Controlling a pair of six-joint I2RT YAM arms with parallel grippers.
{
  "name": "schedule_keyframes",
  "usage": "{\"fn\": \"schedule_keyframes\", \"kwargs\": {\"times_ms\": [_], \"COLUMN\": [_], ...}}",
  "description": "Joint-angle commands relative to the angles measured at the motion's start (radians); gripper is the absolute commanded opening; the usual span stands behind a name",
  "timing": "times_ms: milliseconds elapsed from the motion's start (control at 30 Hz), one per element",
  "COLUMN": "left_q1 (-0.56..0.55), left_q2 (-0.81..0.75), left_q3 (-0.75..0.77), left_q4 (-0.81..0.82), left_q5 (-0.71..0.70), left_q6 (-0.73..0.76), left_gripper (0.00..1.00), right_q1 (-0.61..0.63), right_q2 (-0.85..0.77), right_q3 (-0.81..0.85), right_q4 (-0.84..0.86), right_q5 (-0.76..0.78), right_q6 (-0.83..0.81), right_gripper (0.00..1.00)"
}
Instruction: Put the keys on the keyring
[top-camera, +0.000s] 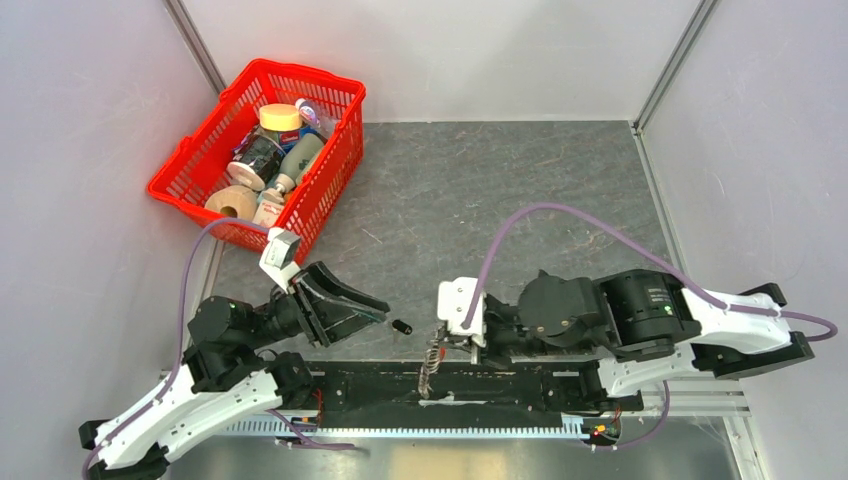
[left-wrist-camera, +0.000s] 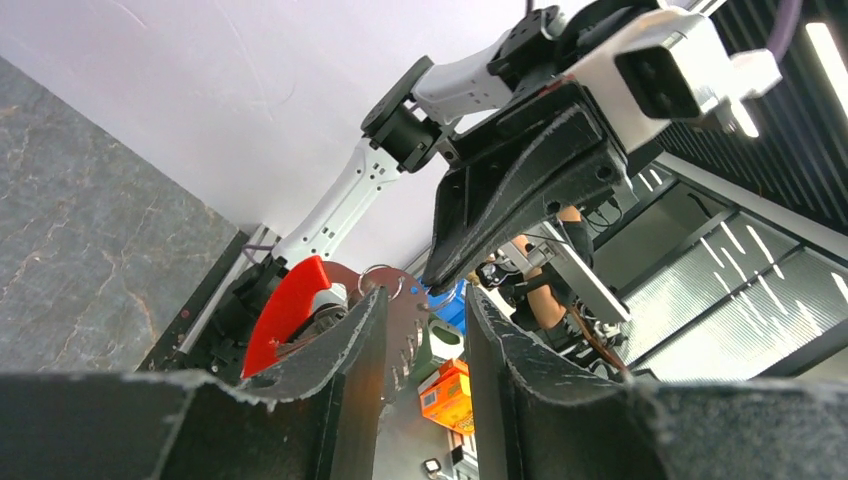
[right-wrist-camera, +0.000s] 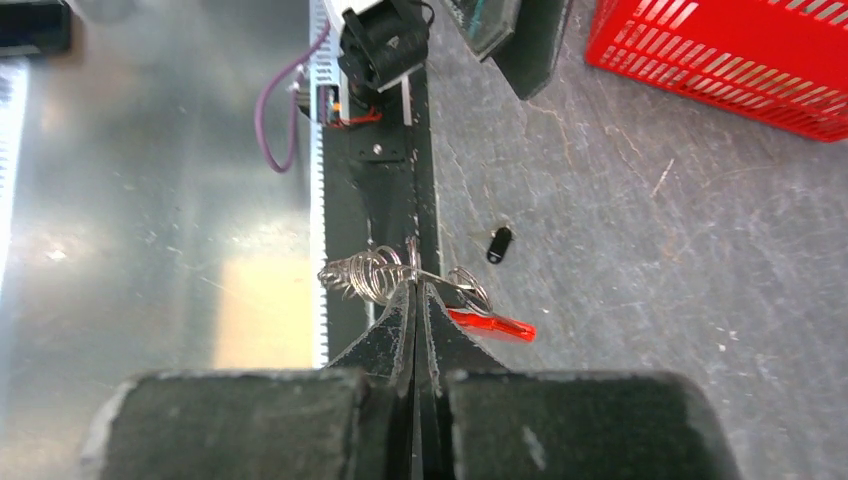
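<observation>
Right wrist view: right tool (right-wrist-camera: 415, 288) pinched on the keyring (right-wrist-camera: 368, 272), 1 key (right-wrist-camera: 499, 244) lying near its tips; left tool (top-camera: 385, 311) parted.

the right end effector (right-wrist-camera: 416, 289) pinches the keyring (right-wrist-camera: 372, 272), a key (right-wrist-camera: 499, 244) lying just beyond on the table (right-wrist-camera: 650, 250).

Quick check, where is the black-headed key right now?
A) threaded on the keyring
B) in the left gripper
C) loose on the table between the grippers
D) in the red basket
C: the key lies loose on the table, between the open, empty left gripper and the right gripper, which is shut on the keyring.
</observation>
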Motion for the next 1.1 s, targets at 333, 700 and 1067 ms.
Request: {"fn": "schedule_keyframes", "kwargs": {"times_ms": [333,700,1067], "left_q1": [0.001,0.001,0.001], "left_q2": [-0.033,0.046,0.274], "left_q3": [-0.031,-0.024,-0.127], "left_q4": [-0.019,-0.507,-0.534], "left_q5": [-0.025,-0.457,-0.622], "left_q6": [0.063,0.111,0.047], "left_gripper": [0.39,0.43,0.46], "right_q1": [0.006,0.006,0.006], "right_q2": [-0.261,-0.297,-0.365], "right_q3": [-0.328,-0.446,-0.581], "right_q4": [0.442,0.344,0.330], "right_q5": [0.021,0.283,0.279], "right_q6": [0.250,0.355,0.439], "right_gripper": [0.00,0.00,0.00]}}
